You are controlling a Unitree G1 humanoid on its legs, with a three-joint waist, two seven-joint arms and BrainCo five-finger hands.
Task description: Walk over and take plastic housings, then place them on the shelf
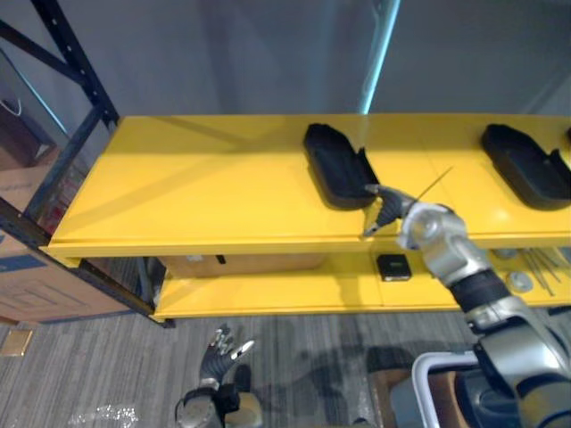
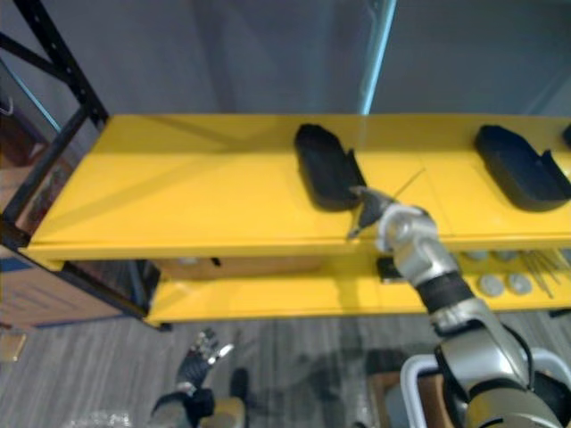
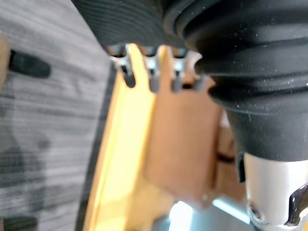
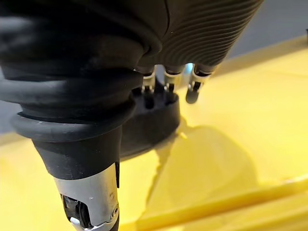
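The right hand (image 1: pixel 391 210), fingers straight, hovers at the housing (image 1: pixel 335 165), likely light, stiff and slick, best gripped by its near rim.

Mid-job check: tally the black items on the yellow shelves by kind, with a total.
Black plastic housings on the top shelf: 2, the middle housing and the right housing
Small black box on the lower shelf: 1
Total: 3
A dark sliver at the top shelf's right edge is too cut off to count.
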